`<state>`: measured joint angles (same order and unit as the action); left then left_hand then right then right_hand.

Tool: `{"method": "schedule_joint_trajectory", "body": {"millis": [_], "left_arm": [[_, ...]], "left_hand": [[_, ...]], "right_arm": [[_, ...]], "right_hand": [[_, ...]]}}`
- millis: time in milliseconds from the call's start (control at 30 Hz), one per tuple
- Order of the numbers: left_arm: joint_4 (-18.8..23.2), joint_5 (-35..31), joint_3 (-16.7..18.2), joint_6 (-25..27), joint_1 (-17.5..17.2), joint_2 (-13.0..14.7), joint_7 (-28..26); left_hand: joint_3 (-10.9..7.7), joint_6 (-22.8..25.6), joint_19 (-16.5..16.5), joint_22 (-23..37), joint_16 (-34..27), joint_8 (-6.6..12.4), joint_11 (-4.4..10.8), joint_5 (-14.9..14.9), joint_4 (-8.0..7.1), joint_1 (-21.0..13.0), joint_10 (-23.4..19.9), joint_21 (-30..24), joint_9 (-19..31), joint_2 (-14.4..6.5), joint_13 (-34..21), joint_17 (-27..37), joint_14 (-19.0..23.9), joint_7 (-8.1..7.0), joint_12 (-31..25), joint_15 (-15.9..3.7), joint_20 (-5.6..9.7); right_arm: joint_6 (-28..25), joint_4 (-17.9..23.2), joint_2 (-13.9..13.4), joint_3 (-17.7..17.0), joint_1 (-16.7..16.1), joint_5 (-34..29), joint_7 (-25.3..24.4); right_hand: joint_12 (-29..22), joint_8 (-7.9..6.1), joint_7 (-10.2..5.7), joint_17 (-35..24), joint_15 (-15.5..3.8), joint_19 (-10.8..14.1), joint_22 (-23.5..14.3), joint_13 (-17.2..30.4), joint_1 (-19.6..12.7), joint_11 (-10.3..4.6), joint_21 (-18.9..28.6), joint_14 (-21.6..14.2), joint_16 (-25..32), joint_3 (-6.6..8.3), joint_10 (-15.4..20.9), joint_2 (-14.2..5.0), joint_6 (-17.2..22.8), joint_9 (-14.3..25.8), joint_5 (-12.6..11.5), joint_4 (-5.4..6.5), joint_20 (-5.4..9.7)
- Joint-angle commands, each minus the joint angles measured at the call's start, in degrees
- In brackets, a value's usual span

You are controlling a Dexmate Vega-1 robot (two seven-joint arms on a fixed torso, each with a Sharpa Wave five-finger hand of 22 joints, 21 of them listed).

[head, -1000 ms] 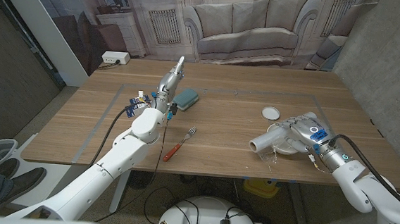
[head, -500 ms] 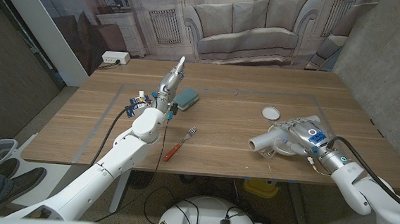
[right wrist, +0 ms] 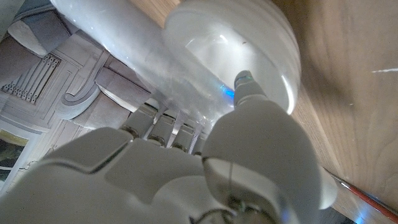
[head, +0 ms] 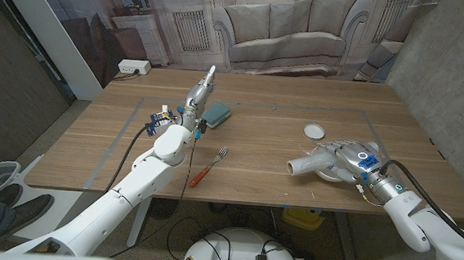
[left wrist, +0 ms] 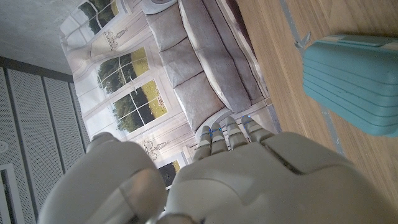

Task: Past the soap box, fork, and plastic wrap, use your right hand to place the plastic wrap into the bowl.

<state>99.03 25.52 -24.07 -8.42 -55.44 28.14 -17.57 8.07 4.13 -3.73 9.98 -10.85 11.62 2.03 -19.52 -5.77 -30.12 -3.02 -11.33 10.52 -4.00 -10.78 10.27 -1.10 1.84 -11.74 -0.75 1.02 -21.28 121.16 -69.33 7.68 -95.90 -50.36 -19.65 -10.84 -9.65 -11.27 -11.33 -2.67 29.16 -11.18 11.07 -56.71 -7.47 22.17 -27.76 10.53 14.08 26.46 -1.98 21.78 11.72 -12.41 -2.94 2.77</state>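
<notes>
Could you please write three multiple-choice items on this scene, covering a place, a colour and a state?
1. Where is the fork?
A. In the bowl
B. On the table, near the left arm
C. In the right hand

2. What colour is the soap box?
A. Teal
B. Red
C. Yellow

3. What is the right hand doing?
A. Waiting open
B. Pressing the fork
C. Holding the wrap over the bowl

Answers: 1 B, it lies on the wood beside the arm. 2 A, it shows blue-green. 3 C, the fingers wrap the roll above the bowl.

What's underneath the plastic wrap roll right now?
The white bowl sits under the plastic wrap roll, which the right hand holds above it. The bowl's far part is covered by the hand.
</notes>
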Motion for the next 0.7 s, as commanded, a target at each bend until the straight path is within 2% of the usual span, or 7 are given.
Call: {"method": "schedule_joint_trajectory", "body": {"millis": [33,700], "left_arm": [[-0.84,0.05,-0.25,-0.08,0.54,-0.36,0.16],[-3.1,0.62,-0.53,-0.69,1.8,-1.06,1.12]], "left_hand": [[0.53,0.48,-0.39,0.35,0.1,-0.17,0.02,0.09,-0.13,-0.36,-0.3,-0.08,0.29,-0.25,-0.15,0.21,-0.16,0.03,0.12,-0.13,-0.17],[0.71,0.48,-0.47,0.35,0.11,-0.18,0.07,0.12,-0.03,-0.62,-0.3,-0.06,0.29,-0.35,-0.15,0.2,-0.18,0.05,0.11,-0.13,-0.29]], "right_arm": [[-0.79,0.35,-0.91,-0.29,0.02,0.62,-1.23],[-1.2,0.97,-1.56,-2.78,-1.63,0.65,-0.38]], "right_hand": [[-0.01,-0.59,0.17,-0.16,-6.33,-0.65,-0.01,0.14,0.36,0.09,-0.16,0.99,-0.07,-0.05,-0.43,0.17,-0.59,0.07,-0.44,-0.2,5.58],[-0.19,-0.91,0.35,-0.14,-5.78,-1.9,0.06,0.16,1.0,0.29,-0.87,2.41,-0.11,-0.41,-1.99,0.59,-1.66,0.04,-0.61,-0.34,4.84]]}}
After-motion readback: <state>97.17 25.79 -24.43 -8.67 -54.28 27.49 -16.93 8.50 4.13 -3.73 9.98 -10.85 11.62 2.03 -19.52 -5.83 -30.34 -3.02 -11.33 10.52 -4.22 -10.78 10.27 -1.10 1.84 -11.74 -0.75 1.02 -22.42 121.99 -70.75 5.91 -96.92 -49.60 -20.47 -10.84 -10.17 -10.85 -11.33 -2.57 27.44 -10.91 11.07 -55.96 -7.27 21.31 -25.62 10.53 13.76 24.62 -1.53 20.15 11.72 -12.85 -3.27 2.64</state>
